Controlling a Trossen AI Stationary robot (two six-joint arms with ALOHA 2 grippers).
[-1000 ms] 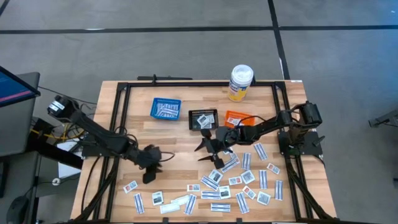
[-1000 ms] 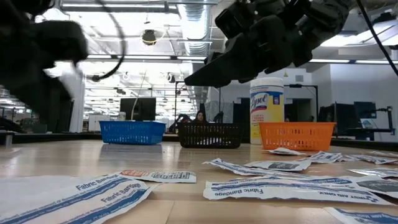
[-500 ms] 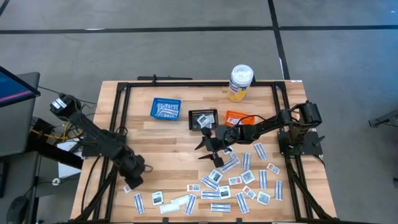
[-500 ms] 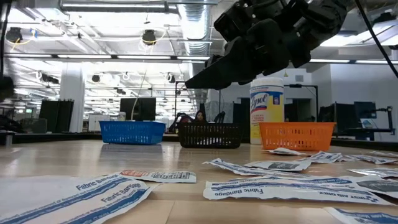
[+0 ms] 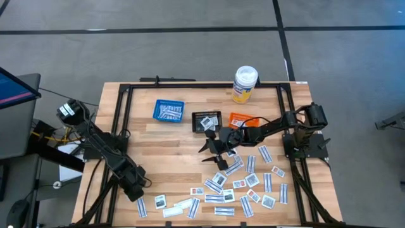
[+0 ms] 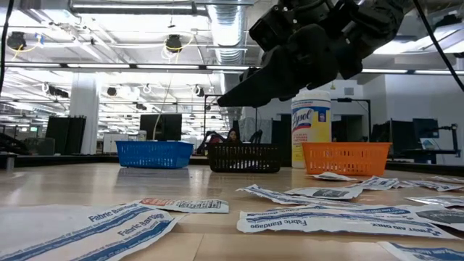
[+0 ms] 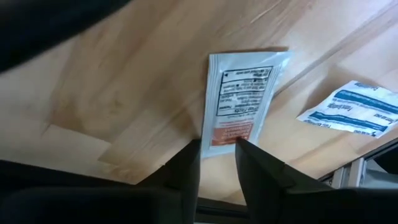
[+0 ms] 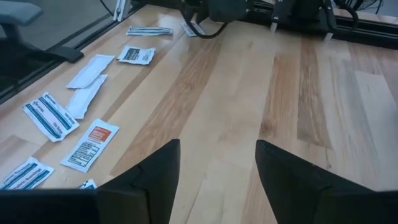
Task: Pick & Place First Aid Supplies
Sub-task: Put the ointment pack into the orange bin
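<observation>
White packet (image 7: 239, 99) — black print, orange band — between left hand (image 7: 216, 163) fingers.

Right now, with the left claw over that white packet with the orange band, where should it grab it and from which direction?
Grip the packet at its orange-banded short end, coming straight down from above. It lies flat on the table, so only a thin edge can be pinched. The left claw already straddles that end with fingers apart. A neighbouring bandage strip lies clear of it, so it should not get in the way.
</observation>
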